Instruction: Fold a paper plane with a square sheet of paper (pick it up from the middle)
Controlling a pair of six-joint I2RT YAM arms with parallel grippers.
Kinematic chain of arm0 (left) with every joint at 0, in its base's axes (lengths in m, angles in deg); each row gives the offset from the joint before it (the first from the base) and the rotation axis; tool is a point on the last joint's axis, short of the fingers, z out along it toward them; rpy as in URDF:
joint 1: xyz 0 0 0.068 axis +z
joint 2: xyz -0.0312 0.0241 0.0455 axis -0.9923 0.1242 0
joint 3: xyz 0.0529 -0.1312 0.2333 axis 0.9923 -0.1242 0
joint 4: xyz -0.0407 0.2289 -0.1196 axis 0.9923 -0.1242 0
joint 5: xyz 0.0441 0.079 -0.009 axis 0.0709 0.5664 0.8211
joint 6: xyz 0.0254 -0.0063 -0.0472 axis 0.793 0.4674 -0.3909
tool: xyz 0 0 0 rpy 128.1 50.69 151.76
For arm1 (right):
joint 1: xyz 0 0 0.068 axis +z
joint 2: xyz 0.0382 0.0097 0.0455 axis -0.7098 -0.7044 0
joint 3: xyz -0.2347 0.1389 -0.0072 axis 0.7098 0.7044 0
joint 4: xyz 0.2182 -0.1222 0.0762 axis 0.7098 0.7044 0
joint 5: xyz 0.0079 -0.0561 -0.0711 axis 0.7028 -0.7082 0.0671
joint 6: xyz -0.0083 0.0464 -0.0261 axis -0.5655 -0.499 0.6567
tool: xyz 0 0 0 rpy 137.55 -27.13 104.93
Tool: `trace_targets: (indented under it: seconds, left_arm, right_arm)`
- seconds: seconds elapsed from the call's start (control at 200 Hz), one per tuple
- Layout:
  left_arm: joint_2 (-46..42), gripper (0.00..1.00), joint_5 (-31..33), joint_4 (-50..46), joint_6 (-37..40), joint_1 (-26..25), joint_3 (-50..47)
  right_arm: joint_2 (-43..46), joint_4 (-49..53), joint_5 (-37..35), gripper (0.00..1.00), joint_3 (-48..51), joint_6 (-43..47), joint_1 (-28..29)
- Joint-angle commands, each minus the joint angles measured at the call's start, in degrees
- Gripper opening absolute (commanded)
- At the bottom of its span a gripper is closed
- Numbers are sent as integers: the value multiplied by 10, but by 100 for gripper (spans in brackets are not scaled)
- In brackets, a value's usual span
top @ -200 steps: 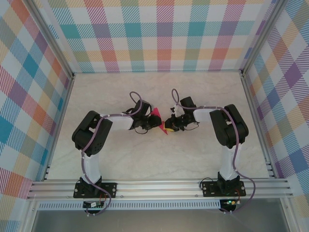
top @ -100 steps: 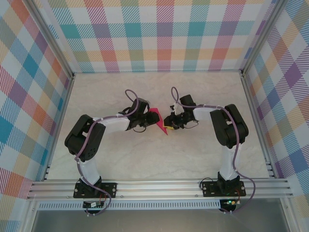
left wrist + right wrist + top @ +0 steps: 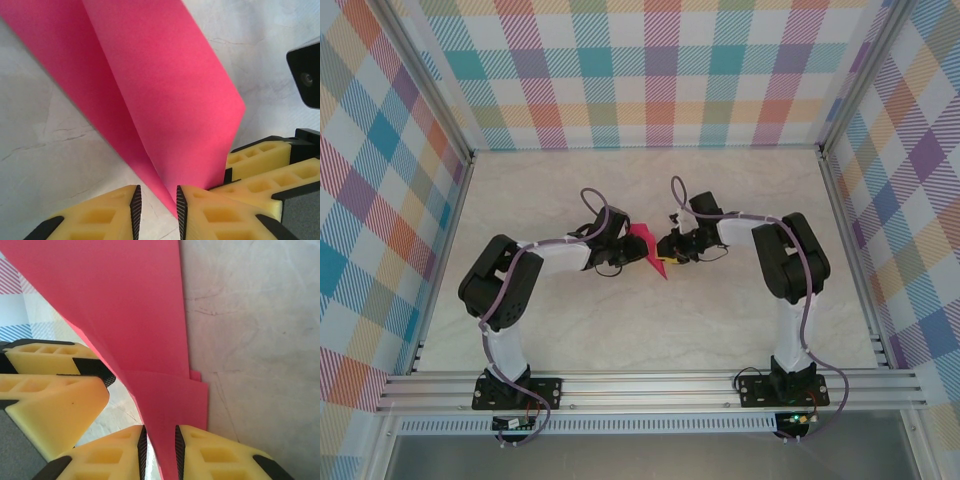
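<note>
The square sheet of paper [image 3: 643, 242] is magenta-pink, folded into a narrow pointed shape, and stands up off the table centre between my two grippers. My left gripper [image 3: 638, 252] meets it from the left. In the left wrist view the paper [image 3: 165, 90] tapers down into the left gripper [image 3: 158, 205] and lies against the right pad, with bare table in the rest of the gap. My right gripper [image 3: 666, 252] meets the paper from the right. Its jaws [image 3: 159, 445] stand slightly apart with layered paper [image 3: 135, 305] running between them.
The pale marble-look table [image 3: 620, 330] is boxed in by plaid walls [image 3: 380, 200] and an aluminium rail [image 3: 650, 385] at the near edge. The two grippers' yellow fingers [image 3: 265, 160] nearly touch each other at the paper.
The left arm's elbow has swung left and its gripper has narrowed a little. The right gripper's jaws have widened slightly and moved a bit further back. More paper shows between them.
</note>
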Motion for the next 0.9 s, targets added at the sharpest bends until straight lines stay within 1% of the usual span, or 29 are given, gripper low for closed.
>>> trace_targets:
  seconds: [0.0, 0.175, 0.375, 0.54, 0.675, 0.895]
  left_arm:
    - [12, 26, 10, -13, 3, -4, 5]
    - [11, 25, 11, -15, 3, -4, 4]
    - [-1, 24, 14, -16, 5, -4, 0]
    - [-9, 24, 3, -5, 5, -4, -2]
    - [-11, 23, -7, 8, 5, -4, -3]
    - [-5, 23, -18, 24, 5, -4, -1]
  right_arm:
    - [-10, 18, 11, 23, -19, 24, 9]
    - [-21, 27, 4, 17, -28, 26, 17]
    - [-27, 33, -15, 11, -31, 19, 17]
    - [-29, 34, -26, 7, -31, 12, 17]
    - [-35, 35, -28, 5, -33, 5, 17]
    - [-43, 44, -29, 5, -39, 4, 17]
